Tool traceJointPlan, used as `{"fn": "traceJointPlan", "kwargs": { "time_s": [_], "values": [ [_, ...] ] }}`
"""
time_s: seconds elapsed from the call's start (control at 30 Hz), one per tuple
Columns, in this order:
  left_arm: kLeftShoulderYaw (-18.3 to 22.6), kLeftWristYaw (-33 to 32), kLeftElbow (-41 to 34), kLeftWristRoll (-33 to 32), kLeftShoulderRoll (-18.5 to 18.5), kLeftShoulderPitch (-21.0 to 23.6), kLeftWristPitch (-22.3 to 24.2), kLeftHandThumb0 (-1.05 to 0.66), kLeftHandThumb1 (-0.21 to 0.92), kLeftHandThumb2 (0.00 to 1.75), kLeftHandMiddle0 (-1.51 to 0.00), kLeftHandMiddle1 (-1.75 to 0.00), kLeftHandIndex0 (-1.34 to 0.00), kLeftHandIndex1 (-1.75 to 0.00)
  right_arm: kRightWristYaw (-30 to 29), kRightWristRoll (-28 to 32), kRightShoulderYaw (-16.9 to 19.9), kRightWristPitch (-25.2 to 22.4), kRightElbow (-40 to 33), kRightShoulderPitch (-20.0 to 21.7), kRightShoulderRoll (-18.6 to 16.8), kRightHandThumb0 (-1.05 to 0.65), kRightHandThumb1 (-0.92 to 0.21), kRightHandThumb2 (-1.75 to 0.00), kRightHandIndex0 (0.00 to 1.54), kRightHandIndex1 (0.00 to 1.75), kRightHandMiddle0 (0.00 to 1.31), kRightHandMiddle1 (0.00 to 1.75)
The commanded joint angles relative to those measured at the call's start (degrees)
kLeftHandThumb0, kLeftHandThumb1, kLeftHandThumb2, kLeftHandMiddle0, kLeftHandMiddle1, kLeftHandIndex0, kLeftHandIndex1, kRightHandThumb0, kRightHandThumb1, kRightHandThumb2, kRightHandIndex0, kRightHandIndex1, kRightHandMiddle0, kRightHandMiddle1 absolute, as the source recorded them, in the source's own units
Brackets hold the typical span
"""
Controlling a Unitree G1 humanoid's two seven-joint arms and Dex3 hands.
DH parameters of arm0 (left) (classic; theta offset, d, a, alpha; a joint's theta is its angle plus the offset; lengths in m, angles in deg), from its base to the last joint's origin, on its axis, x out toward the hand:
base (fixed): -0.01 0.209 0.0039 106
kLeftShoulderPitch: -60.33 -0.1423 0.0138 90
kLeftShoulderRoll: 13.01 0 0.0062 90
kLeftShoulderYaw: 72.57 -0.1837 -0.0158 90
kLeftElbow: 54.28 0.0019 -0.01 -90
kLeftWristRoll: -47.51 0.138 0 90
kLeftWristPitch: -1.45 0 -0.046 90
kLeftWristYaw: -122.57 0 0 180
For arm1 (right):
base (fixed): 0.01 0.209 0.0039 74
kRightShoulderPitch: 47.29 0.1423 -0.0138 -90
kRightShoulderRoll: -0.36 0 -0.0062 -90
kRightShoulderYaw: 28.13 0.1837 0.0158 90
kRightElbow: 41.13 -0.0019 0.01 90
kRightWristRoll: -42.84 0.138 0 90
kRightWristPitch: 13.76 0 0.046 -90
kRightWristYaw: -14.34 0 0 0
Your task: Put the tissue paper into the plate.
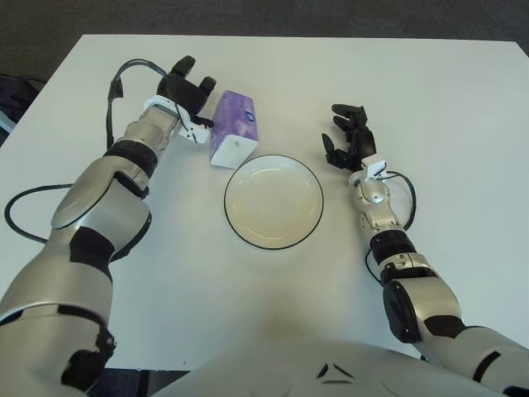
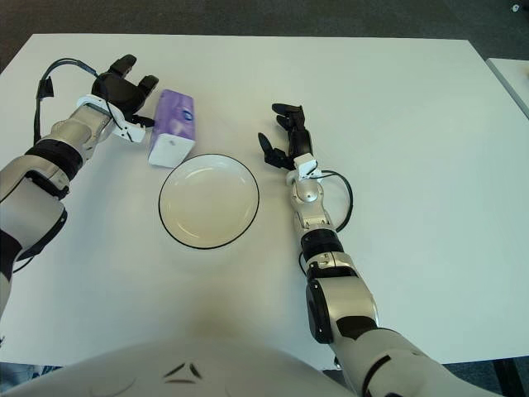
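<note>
A purple and white tissue pack (image 1: 233, 128) lies on the white table just beyond the upper left rim of the white, black-edged plate (image 1: 274, 203). The plate holds nothing. My left hand (image 1: 188, 89) is right beside the pack's left side, its fingers spread and not closed around the pack. Whether a fingertip touches the pack I cannot tell. On the other side of the plate my right hand (image 1: 347, 136) shows with its fingers relaxed and holding nothing.
A black cable (image 1: 25, 207) loops over the table by my left arm, and another runs over the left wrist. A dark object (image 1: 12, 91) sits off the table's left edge. The table's far edge (image 1: 297, 36) lies behind the pack.
</note>
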Motion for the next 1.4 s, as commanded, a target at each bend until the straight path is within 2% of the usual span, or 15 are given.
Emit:
{"fn": "traceJointPlan", "kwargs": {
  "time_s": [0.0, 0.47, 0.67, 0.83, 1.03, 1.37],
  "values": [
    [-1.7, 0.4, 1.7, 1.7, -0.5, -1.2, -1.2, -0.93, 0.92, 0.3, -0.03, -0.01, 0.0, -0.49, -0.2, 0.6, 0.4, -8.5, 11.4, -11.3, -0.6, -0.51, -0.61, -0.77, 0.35, 0.75, 0.0, 1.11],
    [-3.5, -3.2, 3.7, 3.2, -1.6, -1.7, -1.5, -0.95, 0.92, 0.25, -0.05, -0.01, 0.0, -0.58, -0.2, 0.7, 0.5, -8.5, 12.3, -10.8, -0.8, -0.5, -0.61, -0.77, 0.36, 0.75, 0.0, 1.11],
    [-6.1, -9.0, 4.1, 6.4, -3.2, -1.1, -1.9, -0.95, 0.92, 0.28, -0.03, 0.0, 0.0, -0.54, -0.2, 0.8, 0.6, -8.4, 12.7, -10.7, -0.7, -0.49, -0.6, -0.77, 0.36, 0.75, 0.0, 1.11],
    [-8.0, -16.6, 3.8, 9.1, -5.8, 0.8, -4.1, -0.92, 0.92, 0.33, -0.03, -0.01, 0.0, -0.54, 0.1, 0.8, 0.5, -8.5, 12.9, -10.5, -0.6, -0.5, -0.61, -0.78, 0.36, 0.75, 0.0, 1.11],
    [-7.8, -18.0, 4.5, 9.1, -5.8, 1.1, -4.9, -0.9, 0.92, 0.41, -0.03, -0.01, 0.0, -0.52, 0.2, 0.7, 0.5, -8.3, 13.4, -10.4, -0.6, -0.5, -0.61, -0.77, 0.37, 0.75, 0.0, 1.11],
    [-7.3, -18.1, 4.8, 8.9, -5.7, 1.2, -6.0, -0.88, 0.92, 0.4, -0.03, 0.0, 0.0, -0.58, 0.6, 0.9, 0.5, -7.9, 13.8, -10.3, -0.6, -0.49, -0.61, -0.78, 0.38, 0.75, 0.0, 1.12]
  ]
}}
